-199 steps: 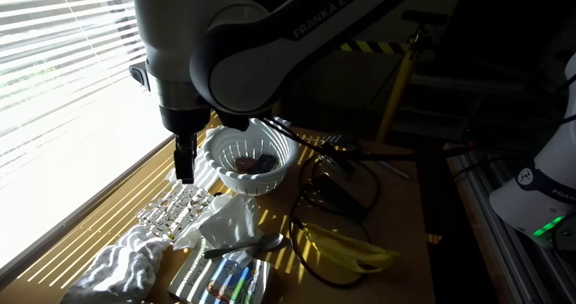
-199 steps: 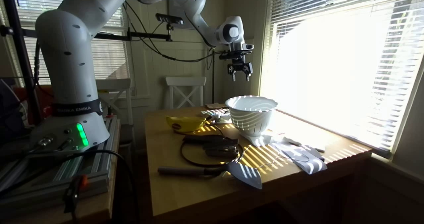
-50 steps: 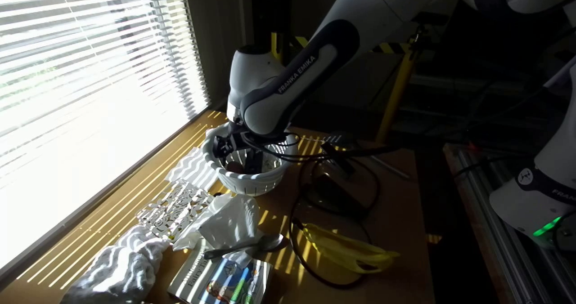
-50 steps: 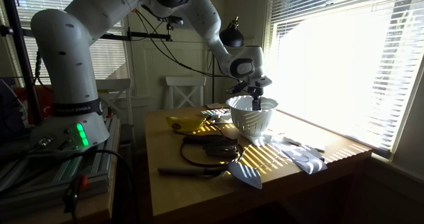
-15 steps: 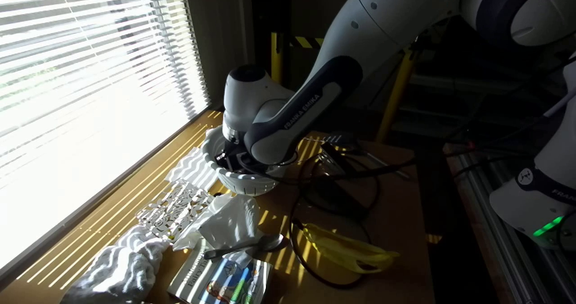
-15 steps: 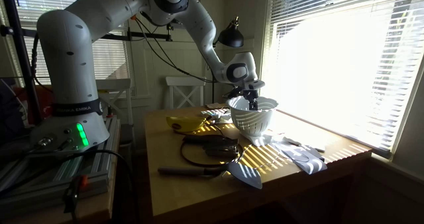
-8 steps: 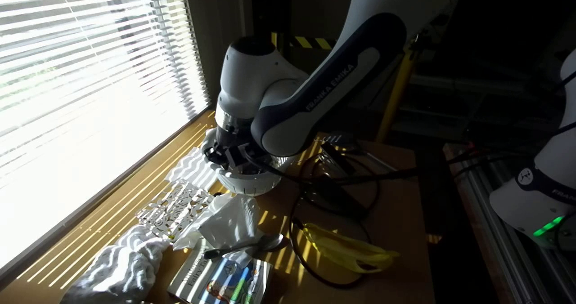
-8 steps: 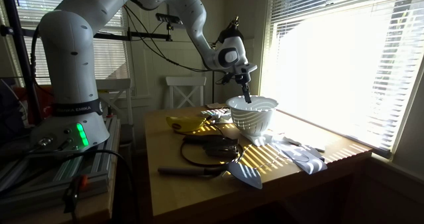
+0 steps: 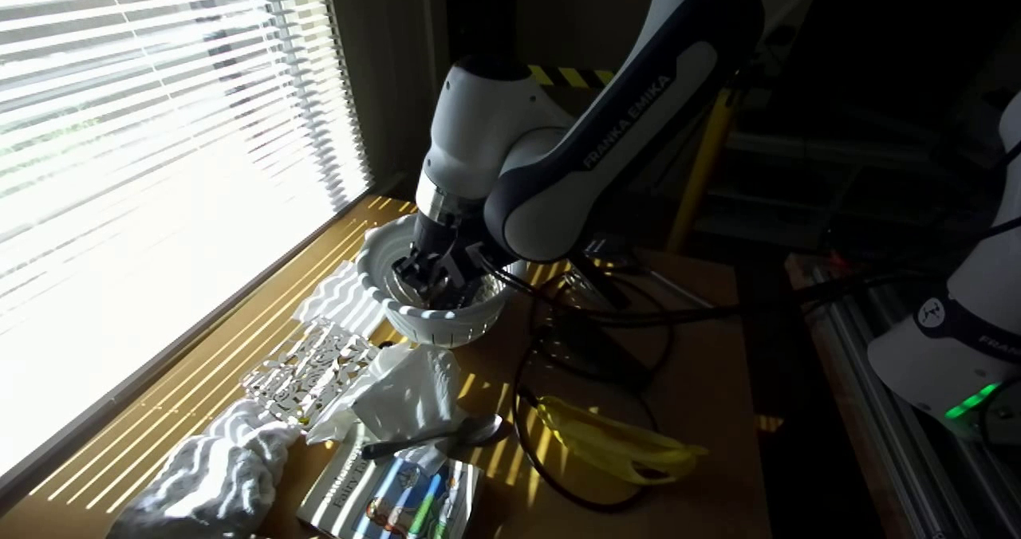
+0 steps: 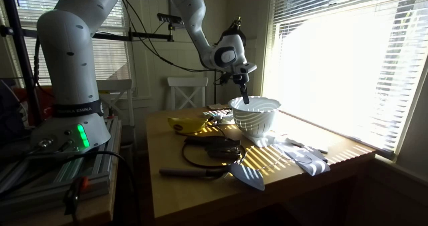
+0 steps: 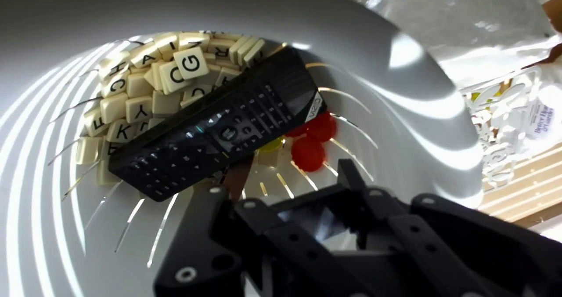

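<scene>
The wooden bench, striped with light through the window blinds, carries the things. The white robot arm is bent down over a pale slotted colander, which stands upright on the bench. In an exterior view a rumpled white cloth lies well apart from the colander, with a book just beside the cloth; in an exterior view a spatula lies flat, nearer the camera than the colander. The gripper tilts in over the colander's mouth, its jaws together; whether they touch the wall cannot be told. In the wrist view a black remote lies slantwise inside the colander. A brown piece shows at one long edge, partly hidden by the gripper. Red pieces sit by the end marked VIZIO. Smallest, cream lettered tiles are heaped mainly along the other long edge, a G uppermost.
</scene>
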`<state>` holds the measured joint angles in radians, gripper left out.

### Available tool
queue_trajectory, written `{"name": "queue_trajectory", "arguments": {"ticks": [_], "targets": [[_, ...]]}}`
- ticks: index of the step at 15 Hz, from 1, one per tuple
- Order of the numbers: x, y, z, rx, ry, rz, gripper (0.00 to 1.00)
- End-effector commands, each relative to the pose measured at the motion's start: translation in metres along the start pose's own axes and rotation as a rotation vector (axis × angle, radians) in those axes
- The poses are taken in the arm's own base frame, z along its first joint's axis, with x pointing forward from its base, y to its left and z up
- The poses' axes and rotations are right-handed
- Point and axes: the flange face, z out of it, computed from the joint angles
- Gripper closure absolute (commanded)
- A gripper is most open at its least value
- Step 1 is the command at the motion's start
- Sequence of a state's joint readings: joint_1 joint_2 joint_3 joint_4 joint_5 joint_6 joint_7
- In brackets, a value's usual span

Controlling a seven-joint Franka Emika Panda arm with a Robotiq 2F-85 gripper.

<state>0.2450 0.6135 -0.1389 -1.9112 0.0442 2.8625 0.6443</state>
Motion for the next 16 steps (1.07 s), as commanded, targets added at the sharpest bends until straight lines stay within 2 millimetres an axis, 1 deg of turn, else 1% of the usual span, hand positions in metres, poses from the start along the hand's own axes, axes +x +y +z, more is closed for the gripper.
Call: {"name": "queue_trajectory", "arguments": {"ticks": [1, 2, 3, 5, 9, 11, 13, 14, 15, 16], "targets": [[-0.010, 0.021, -0.008, 0.017, -0.017, -0.028, 0.70], [-0.010, 0.025, -0.008, 0.013, -0.018, -0.022, 0.64], [-0.009, 0.029, -0.009, 0.005, -0.015, -0.018, 0.56], [-0.005, 0.037, -0.004, -0.023, 0.002, 0.016, 0.42], [0.017, 0.062, 0.013, -0.069, -0.004, 0.089, 0.15], [0.024, 0.071, 0.021, -0.062, -0.012, 0.096, 0.02], [0.032, 0.075, 0.026, -0.059, -0.028, 0.117, 0.00], [0.023, 0.078, 0.019, -0.073, -0.008, 0.097, 0.04], [0.025, 0.079, 0.021, -0.073, -0.012, 0.104, 0.00], [0.028, 0.080, 0.023, -0.072, -0.012, 0.108, 0.00]]}}
